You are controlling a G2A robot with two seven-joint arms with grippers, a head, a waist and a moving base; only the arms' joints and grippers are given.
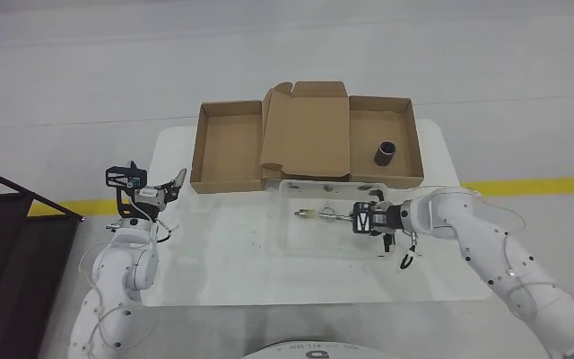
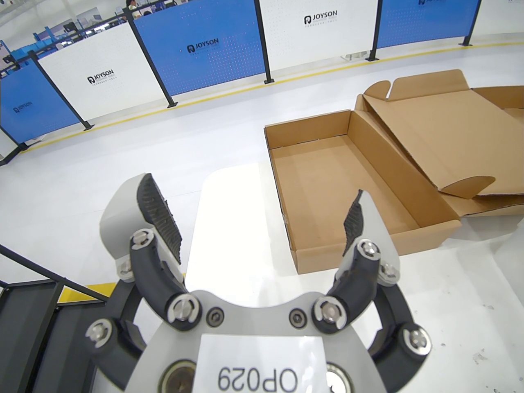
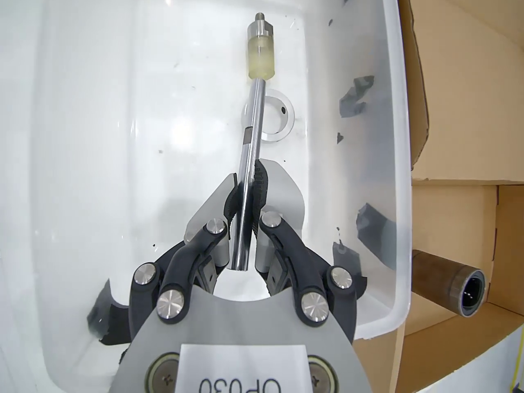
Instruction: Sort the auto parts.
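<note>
A: Any print to read?
B: A white label [image 2: 254,370] with an upside-down code sits on the mount of the left gripper [image 2: 256,196], a second label [image 3: 241,370] on that of the right gripper [image 3: 249,177]. Logo wordmarks [image 2: 321,18] stand on the fence panels [image 2: 430,22] behind

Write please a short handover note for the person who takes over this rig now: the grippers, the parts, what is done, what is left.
Left gripper: open, holding nothing, beside the brown cardboard box.
Right gripper: shut on the shiny metal rod, inside the clear plastic bin.
Done: the dark metal tube is in the box's right-hand compartment.
Left: place the rod, then sort the yellowish piece and the flat silver metal ring lying in the bin.
</note>
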